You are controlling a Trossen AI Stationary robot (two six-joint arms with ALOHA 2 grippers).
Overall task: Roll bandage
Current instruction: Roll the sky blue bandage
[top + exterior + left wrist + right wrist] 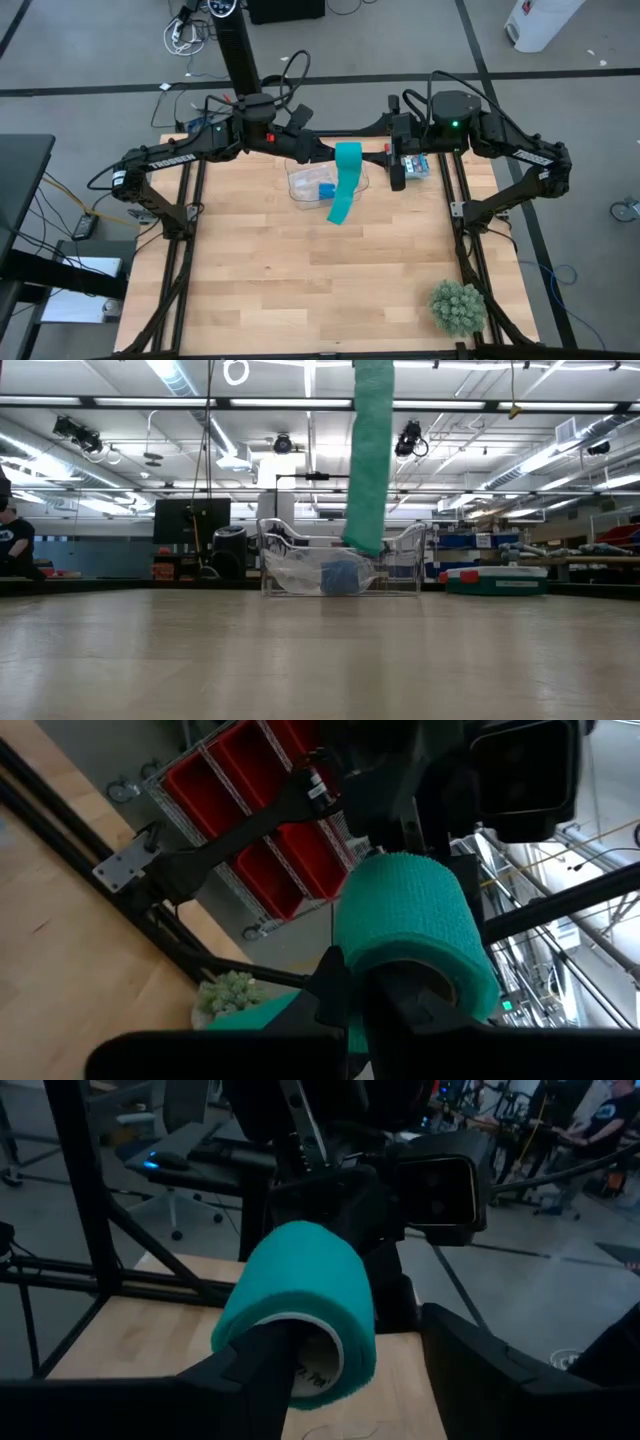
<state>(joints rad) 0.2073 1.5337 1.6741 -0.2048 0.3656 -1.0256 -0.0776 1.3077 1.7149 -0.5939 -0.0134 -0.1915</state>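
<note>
The teal bandage (346, 180) is half wound: a coil held up in the air between the two arms at the far side of the table (300, 280), its loose tail hanging down over the clear plastic bin (305, 185) with the blue roll (326, 190) inside. The left gripper (360, 1005) is pinched shut on the coil's core. The right gripper (340, 1370) stands wide — one finger looks poked into the core, the other clear of it, so nothing is clamped on that side. My worry is the tail: it could snag on the bin's rim or wind on crooked — and with one grip only, the coil might slip loose.
</note>
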